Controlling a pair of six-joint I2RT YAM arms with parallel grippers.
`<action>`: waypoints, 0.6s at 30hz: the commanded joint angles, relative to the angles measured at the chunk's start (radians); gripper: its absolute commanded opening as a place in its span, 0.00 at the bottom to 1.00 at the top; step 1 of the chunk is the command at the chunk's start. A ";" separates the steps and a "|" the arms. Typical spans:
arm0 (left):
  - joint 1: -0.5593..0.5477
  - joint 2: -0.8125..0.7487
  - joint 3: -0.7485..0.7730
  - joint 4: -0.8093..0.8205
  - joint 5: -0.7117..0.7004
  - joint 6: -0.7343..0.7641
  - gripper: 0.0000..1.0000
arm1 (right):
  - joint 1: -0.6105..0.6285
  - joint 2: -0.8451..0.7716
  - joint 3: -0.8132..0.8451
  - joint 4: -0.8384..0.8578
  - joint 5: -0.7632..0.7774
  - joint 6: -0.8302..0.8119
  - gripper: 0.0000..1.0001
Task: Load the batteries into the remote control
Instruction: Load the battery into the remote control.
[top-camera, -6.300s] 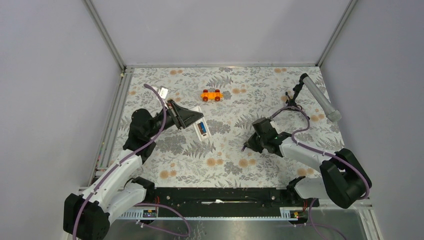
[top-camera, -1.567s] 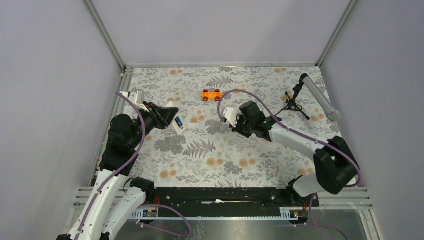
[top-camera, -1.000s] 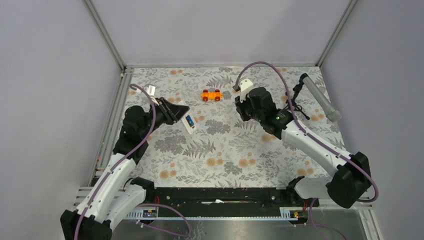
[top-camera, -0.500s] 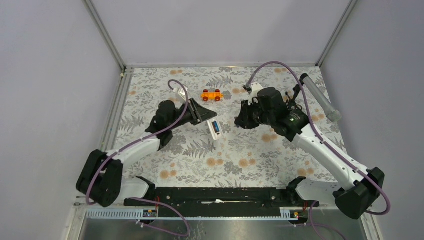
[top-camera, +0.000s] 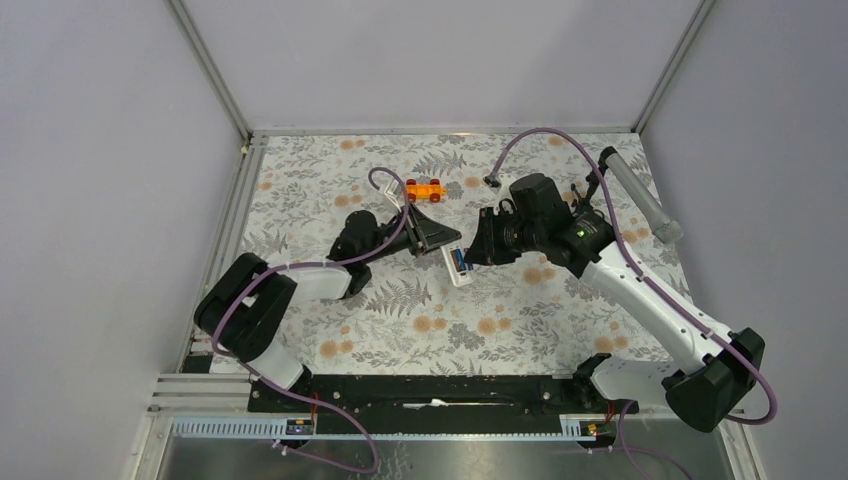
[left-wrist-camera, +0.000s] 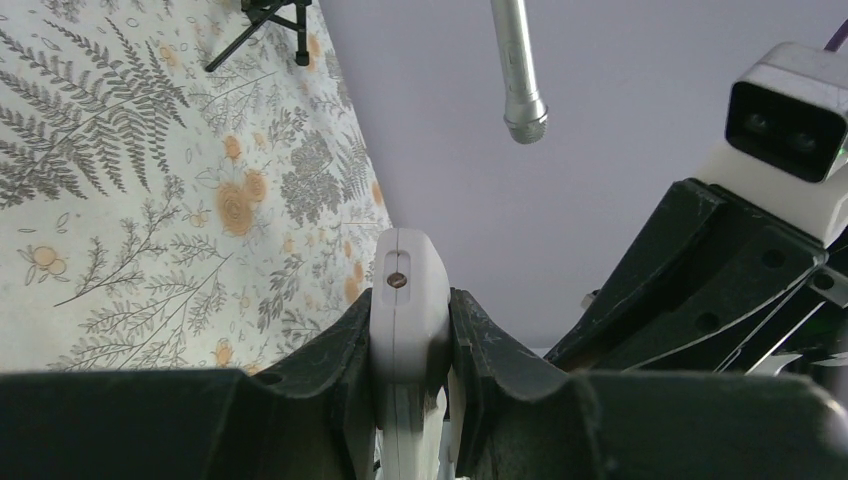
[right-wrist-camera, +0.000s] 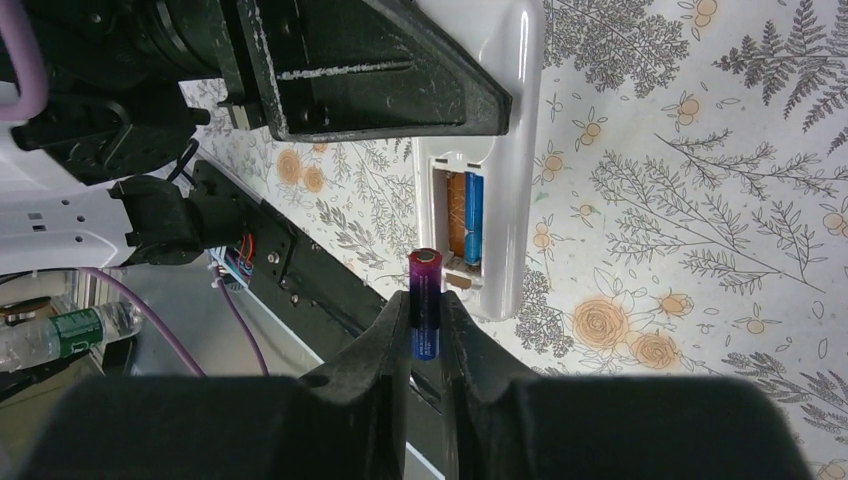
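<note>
The two arms meet above the middle of the floral-patterned tabletop (top-camera: 330, 330). The left gripper (top-camera: 447, 245) is clamped on the front and back faces of a small, slim white plastic remote control (right-wrist-camera: 512, 170). It holds the remote clear of the surface, with the open battery bay on its back turned toward the right arm. One blue battery (right-wrist-camera: 473, 232) already lies in the bay. The slot beside it looks empty and shows a coppery surface.

The right gripper (right-wrist-camera: 426, 335) is closed around the second battery (right-wrist-camera: 424, 300), a thin blue-purple cylinder with a reddish tip. It pinches the lower half so the red end sticks out, just short of the bay's near end.

The battery is probably light, rigid and smooth-skinned, so it may roll or pivot between the pads. A hold across its middle would leave both ends free to seat against the contacts. The remote looks like a light, stiff plastic shell. Gripping its faces beyond the bay's end keeps the bay open, though pressing a battery in could twist it in that grip.
</note>
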 joint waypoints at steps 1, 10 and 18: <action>-0.010 0.049 0.012 0.253 0.015 -0.111 0.00 | 0.012 0.005 0.038 -0.010 0.009 0.009 0.00; -0.040 0.086 0.020 0.273 -0.004 -0.120 0.00 | 0.027 0.044 0.037 -0.018 0.023 0.004 0.00; -0.048 0.086 0.021 0.257 -0.012 -0.108 0.00 | 0.036 0.065 0.045 -0.041 0.069 -0.004 0.00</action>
